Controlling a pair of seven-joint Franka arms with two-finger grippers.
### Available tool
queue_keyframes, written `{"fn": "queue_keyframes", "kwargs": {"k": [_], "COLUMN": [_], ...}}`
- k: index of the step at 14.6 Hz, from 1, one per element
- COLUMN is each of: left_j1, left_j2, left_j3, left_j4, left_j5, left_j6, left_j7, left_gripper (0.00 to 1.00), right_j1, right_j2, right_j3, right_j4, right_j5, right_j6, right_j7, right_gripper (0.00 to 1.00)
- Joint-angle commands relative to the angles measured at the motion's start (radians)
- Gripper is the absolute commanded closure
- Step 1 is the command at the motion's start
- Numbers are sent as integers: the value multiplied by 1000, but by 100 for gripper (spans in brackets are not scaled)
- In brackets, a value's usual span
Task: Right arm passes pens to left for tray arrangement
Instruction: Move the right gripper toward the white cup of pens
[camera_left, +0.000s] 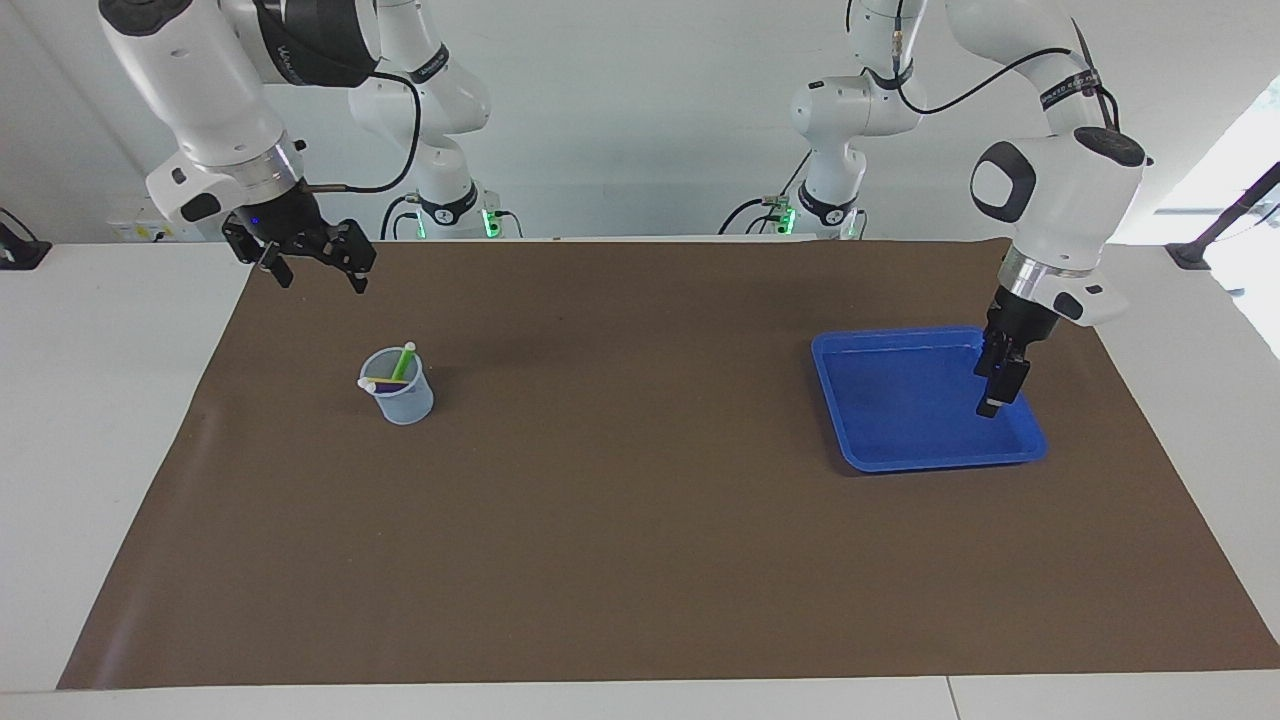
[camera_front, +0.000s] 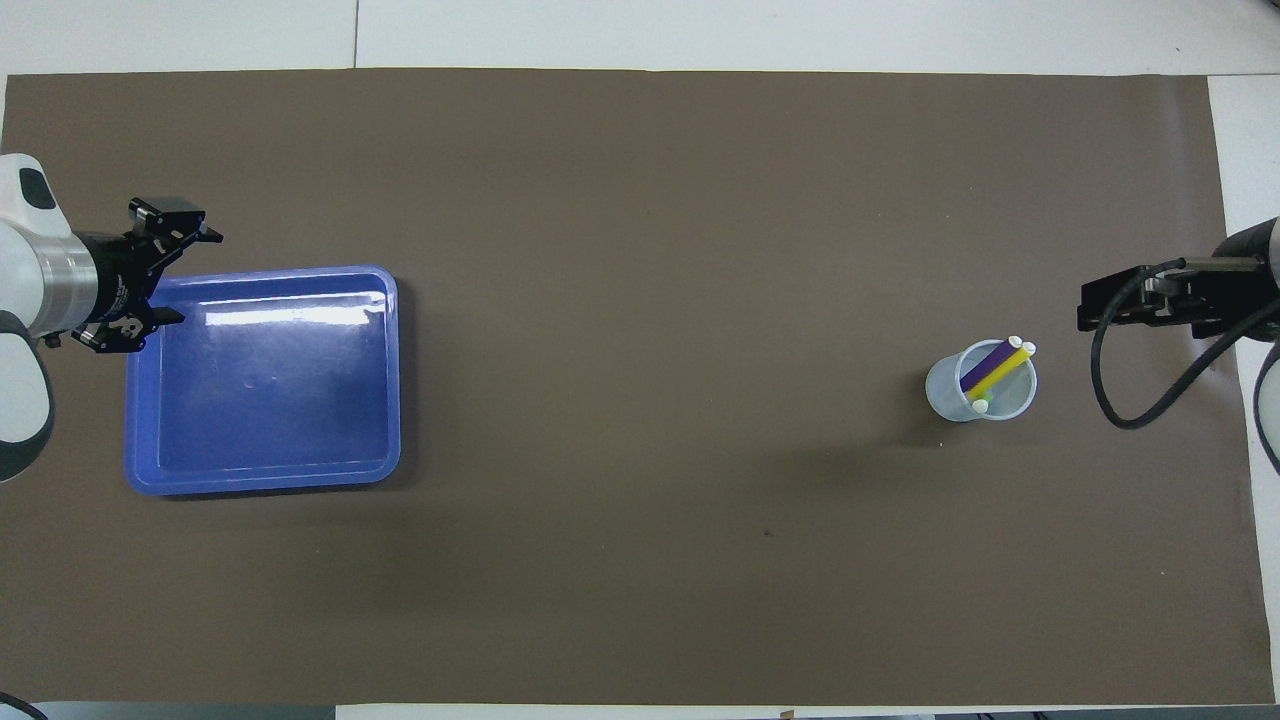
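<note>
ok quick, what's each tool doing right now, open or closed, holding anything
right tool: open, empty, raised above the mat near the cup of pens.
left tool: open, empty, over the tray.

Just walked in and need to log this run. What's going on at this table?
Nothing is being held yet. Three pens, purple, yellow and green, stand together in a small clear cup toward the right arm's end of the table. The right end effector hangs open in the air, to the right of the cup. The blue tray at the left arm's end has no pens in it, and the left end effector hangs over the tray's edge.
</note>
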Motion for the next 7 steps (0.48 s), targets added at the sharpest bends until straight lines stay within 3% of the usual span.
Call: {"fn": "queue_keyframes", "kwargs": {"k": [1, 7], "left_j1": [3, 3], "left_j2": [-1, -4], "left_j3": [4, 4], "left_j4": [29, 29], "left_j5": [-12, -12], "left_j6": [-81, -125], "left_j7": [153, 262], "left_gripper": [0, 0], "right_j1": [-5, -5], "right_j2": [-33, -40], "right_j3": [-1, 1], "right_j4": [-49, -60], "right_j5": [8, 9], "right_j6": [32, 36], "right_j7": [-38, -82], "right_gripper": [0, 0]}}
